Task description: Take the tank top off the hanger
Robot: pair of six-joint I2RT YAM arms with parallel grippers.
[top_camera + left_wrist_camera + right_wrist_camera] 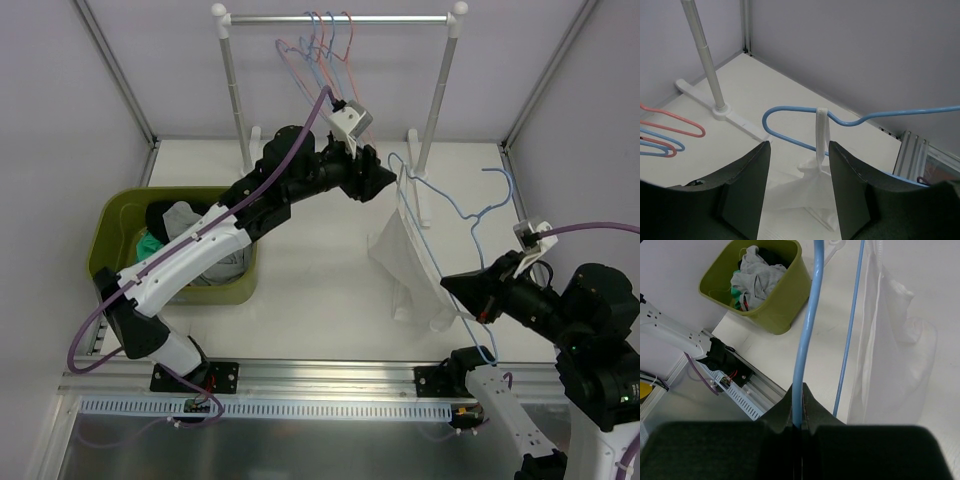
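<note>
A white tank top (410,262) hangs from a blue wire hanger (455,205) held above the table. One strap (822,129) is looped over the hanger's end (790,109) in the left wrist view; the cloth (800,187) sags below. My right gripper (452,287) is shut on the hanger's lower wire (807,335); the tank top (887,345) hangs left of it. My left gripper (388,181) is open and empty, its fingers (747,187) either side of the strap at a short distance, not touching it.
A green bin (112,225) of clothes sits at the left, also in the right wrist view (775,300). A white clothes rack (340,18) with several pink and blue hangers (318,52) stands at the back; its foot (715,102) lies beyond my left gripper.
</note>
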